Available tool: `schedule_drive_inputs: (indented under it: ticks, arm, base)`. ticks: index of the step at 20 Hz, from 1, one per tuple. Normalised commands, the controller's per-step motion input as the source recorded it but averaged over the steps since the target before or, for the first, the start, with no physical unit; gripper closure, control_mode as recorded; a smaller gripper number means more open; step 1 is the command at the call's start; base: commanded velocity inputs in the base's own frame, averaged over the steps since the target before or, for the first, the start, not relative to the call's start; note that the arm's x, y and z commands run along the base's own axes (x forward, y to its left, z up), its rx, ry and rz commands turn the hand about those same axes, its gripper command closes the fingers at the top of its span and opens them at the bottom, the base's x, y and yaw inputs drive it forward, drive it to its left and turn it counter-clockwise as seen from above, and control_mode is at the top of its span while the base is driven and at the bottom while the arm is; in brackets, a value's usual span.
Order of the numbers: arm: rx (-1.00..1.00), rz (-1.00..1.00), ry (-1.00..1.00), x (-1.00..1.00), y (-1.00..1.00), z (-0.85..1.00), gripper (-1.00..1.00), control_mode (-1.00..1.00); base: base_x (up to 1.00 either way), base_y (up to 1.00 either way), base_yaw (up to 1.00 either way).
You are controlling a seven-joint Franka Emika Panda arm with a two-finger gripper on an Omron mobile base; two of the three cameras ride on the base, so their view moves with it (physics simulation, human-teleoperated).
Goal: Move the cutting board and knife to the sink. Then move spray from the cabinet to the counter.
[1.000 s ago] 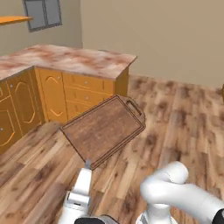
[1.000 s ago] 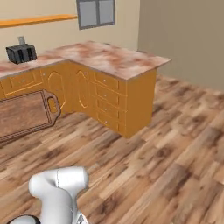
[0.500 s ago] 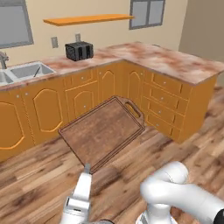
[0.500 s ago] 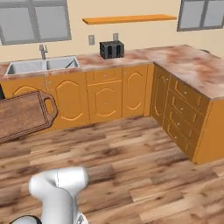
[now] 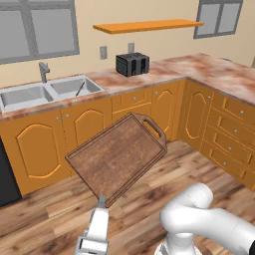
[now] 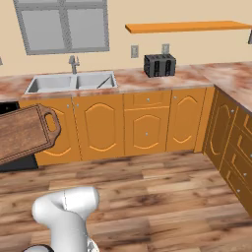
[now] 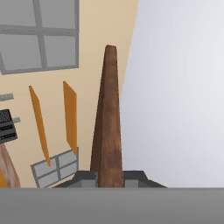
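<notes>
One board (image 5: 117, 158) is in view, held in the air over the wooden floor (image 6: 162, 187) in front of the orange cabinets (image 6: 103, 127); the jaws are closed on its near edge, with the loop handle at the far end. One double-basin sink (image 5: 47, 91) is set in the desk (image 5: 164, 69), with one tap (image 5: 44, 71) behind it. One black toaster (image 5: 132, 63) stands on the desk right of the sink. Two orange shelves hang on the wall above, between two windows (image 5: 37, 30).
</notes>
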Motion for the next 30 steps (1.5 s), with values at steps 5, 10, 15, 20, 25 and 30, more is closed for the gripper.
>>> schedule_drive_inputs:
  ticks: [5, 10, 15, 20, 25, 30]
  arm:
    - [0.00, 0.00, 0.00, 0.00, 0.00, 0.00, 1.00, 1.00]
    - [0.00, 0.00, 0.00, 0.00, 0.00, 0.00, 1.00, 1.00]
    - [0.00, 0.00, 0.00, 0.00, 0.00, 0.00, 1.00, 1.00]
    - [0.00, 0.00, 0.00, 0.00, 0.00, 0.00, 1.00, 1.00]
    - [0.00, 0.00, 0.00, 0.00, 0.00, 0.00, 1.00, 1.00]
    - [0.00, 0.00, 0.00, 0.00, 0.00, 0.00, 1.00, 1.00]
  base:
    - [1.00, 0.49, 0.14]
    - [1.00, 0.51, 0.14]
    - [1.00, 0.51, 0.16]
    - [1.00, 0.54, 0.22]
    - [0.99, 0.64, 0.21]
    - [0.30, 0.14, 0.07]
